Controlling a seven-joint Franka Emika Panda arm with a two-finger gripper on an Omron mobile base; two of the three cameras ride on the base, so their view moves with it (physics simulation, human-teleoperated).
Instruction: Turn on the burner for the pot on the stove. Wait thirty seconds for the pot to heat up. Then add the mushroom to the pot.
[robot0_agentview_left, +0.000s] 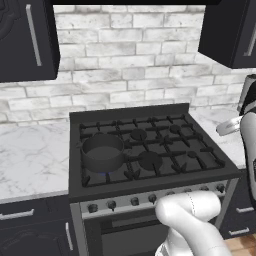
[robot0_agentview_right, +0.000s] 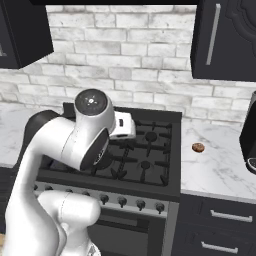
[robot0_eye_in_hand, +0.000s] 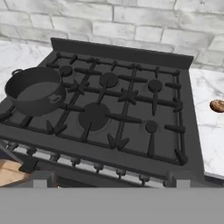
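Burner under the pot looks lit: a small blue flame shows just below the pot's front edge in the left base view, so the knob step reads as done. The pot sits on the front-left grate of the stove, empty as far as the hand view shows. The mushroom lies on the marble counter to the right of the stove, well apart from the pot, also seen at the right edge of the hand view. So my read is that heating is under way or waiting, and picking up the mushroom and dropping it in the pot are both left to do. The gripper is pulled back in front of the stove looking over it; its fingertips are not clear at the bottom of the hand view, but the jaws stand wide apart and nothing is held. Counts: one pot, one mushroom, one flame. About five burners can be made out on the stove top in the hand view, the pot covering one more. Knobs on the front strip: about six in the left base view, some hidden behind the arm. One dark appliance stands at the far right of the counter.
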